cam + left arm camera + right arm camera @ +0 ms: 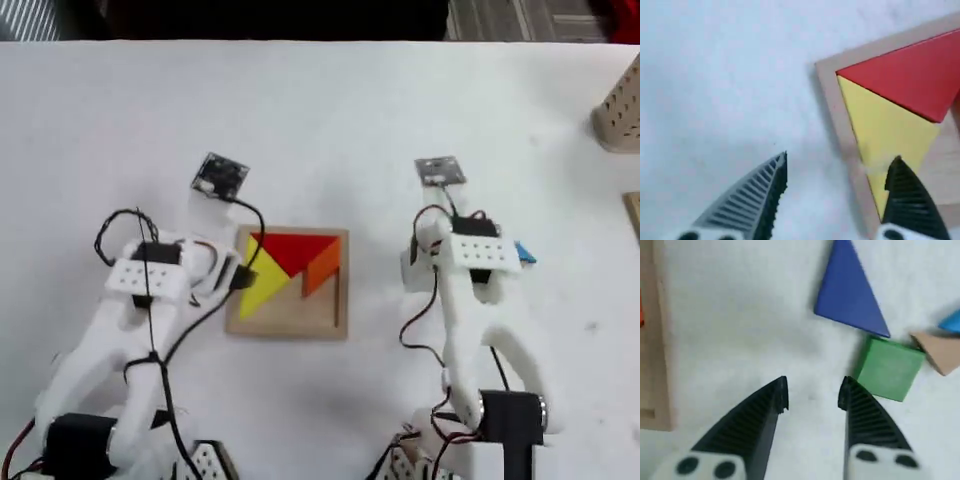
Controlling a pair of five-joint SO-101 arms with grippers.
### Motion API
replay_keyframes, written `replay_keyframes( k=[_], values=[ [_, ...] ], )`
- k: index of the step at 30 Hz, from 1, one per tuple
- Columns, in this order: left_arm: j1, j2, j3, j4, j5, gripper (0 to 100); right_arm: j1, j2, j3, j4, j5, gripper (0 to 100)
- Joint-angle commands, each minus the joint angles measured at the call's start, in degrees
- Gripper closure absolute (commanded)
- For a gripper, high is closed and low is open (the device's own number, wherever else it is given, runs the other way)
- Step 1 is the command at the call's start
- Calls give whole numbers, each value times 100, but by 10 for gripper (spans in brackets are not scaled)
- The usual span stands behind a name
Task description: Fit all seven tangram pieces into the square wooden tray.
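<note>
Table (320, 110): white, carries everything. Square wooden tray (340, 320) sits between my 2 arms. My left hand (840, 157) is spread wide and empty, 1 finger over bare table, the other over the tray's rim and the yellow piece. My right hand (813, 381) is parted and empty, over bare table between the tray and the loose pieces.

3 pieces in the tray:
- red triangle (295, 250) along the far edge
- yellow triangle (262, 285) on my left side, touching red
- orange piece (322, 272) on my right side, touching red

4 loose on the table by my right arm:
- blue triangle (847, 290)
- green square (887, 367), just beside blue's corner
- tan piece (937, 352) at green's corner
- light blue piece (952, 320), cut off at the frame edge, just beside tan
</note>
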Motion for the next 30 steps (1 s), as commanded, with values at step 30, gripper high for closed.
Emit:
replay_keyframes(
  k=[30],
  values=[
    [303,31,-79,-519,79,687,-119,-919,985,-945,-202,829]
  ],
)
